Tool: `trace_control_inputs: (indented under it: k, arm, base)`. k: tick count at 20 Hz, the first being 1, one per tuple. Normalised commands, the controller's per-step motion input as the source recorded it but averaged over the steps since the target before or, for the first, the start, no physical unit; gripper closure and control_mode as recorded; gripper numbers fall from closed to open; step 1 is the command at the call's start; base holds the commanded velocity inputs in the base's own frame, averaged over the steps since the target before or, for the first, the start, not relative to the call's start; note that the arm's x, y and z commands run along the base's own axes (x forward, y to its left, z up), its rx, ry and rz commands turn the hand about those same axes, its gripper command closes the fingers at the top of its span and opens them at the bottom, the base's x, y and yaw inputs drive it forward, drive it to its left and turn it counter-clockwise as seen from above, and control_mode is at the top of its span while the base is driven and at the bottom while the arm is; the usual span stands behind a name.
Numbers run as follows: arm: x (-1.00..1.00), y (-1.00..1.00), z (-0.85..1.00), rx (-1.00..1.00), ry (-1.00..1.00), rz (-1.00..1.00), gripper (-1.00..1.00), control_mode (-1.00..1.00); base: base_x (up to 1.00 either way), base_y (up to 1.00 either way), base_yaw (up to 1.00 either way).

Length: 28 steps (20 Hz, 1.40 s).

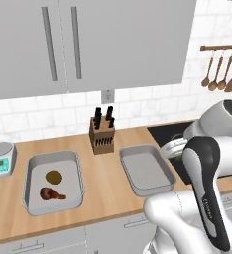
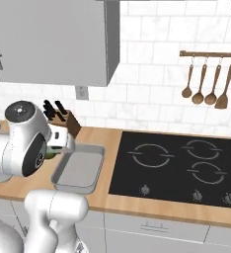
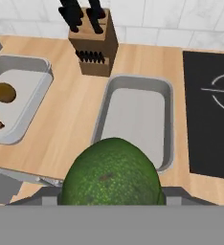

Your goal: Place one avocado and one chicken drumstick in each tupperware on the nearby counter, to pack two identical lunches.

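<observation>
The gripper (image 3: 112,198) is clenched around a dark green avocado (image 3: 112,173), which bulges large at the bottom of the hand view with a pebbled, glossy skin and a small brown blemish near its middle. In the left base view the gripper sits above the seam where the counter (image 1: 105,171) meets the black cooktop (image 2: 176,165), just beside the right tupperware's far corner.

Going left to right along the counter: a white kitchen scale (image 1: 0,158) with a teal display stands at the far left. Next lies the left tupperware (image 1: 53,181), a shallow light-grey tray with rounded corners; inside it rest the olive-brown avocado (image 1: 54,176) and, just below it and apart from it, a dark reddish-brown chicken drumstick (image 1: 52,194) with its bone end pointing right. Behind and between the trays a wooden knife block (image 1: 102,133) stands upright with black handles. The right tupperware (image 1: 145,168) holds nothing. On the wall at the far right, wooden spoons (image 2: 205,86) hang from a rail.
</observation>
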Motion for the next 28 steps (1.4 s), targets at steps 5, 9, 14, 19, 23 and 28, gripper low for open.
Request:
trace_control_inputs:
  k: [5, 9, 14, 19, 23, 28]
  arm:
    - [0.77, 0.0, -0.72, -0.02, -0.01, -0.02, 1.0, -1.0]
    - [0.54, 0.0, -0.52, 0.0, 0.0, -0.01, 1.0, -1.0]
    - [0.47, 0.0, -0.54, 0.0, 0.0, 0.0, 1.0, -1.0]
    - [0.41, 0.0, -0.58, 0.0, 0.0, -0.01, 1.0, -1.0]
    - [0.45, 0.0, -0.49, 0.0, 0.0, -0.01, 1.0, -1.0]
    - [0.5, -0.02, -0.36, 0.0, -0.01, -0.01, 1.0, -1.0]
  base:
    - [0.0, 0.0, 0.0]
    - [0.0, 0.0, 0.0]
    - [0.0, 0.0, 0.0]
    - [0.0, 0.0, 0.0]
    - [0.0, 0.0, 0.0]
    - [0.0, 0.0, 0.0]
